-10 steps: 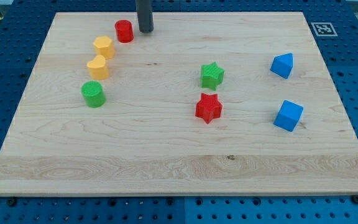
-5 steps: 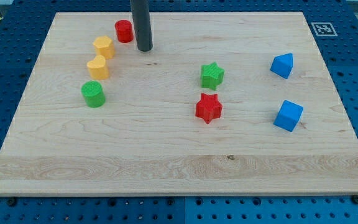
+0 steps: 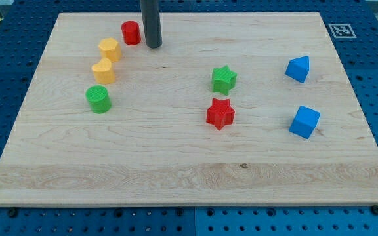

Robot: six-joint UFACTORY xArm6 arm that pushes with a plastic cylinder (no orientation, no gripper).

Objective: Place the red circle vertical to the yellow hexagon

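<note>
The red circle [image 3: 131, 32] stands near the view's top left of the wooden board [image 3: 189, 164]. The yellow hexagon [image 3: 109, 49] lies just below and left of it. A second yellow block [image 3: 102, 71] lies below the hexagon. My tip [image 3: 153, 46] rests on the board just right of the red circle and slightly lower, a small gap apart from it.
A green circle [image 3: 98, 99] sits below the yellow blocks. A green star [image 3: 224, 79] and a red star [image 3: 220, 113] are at centre right. Two blue blocks [image 3: 298, 68] [image 3: 304, 122] lie at the right. A marker tag [image 3: 340, 30] is at the top right corner.
My tip moved down the view from beside the red circle's top, then edged back up slightly. No block has moved.
</note>
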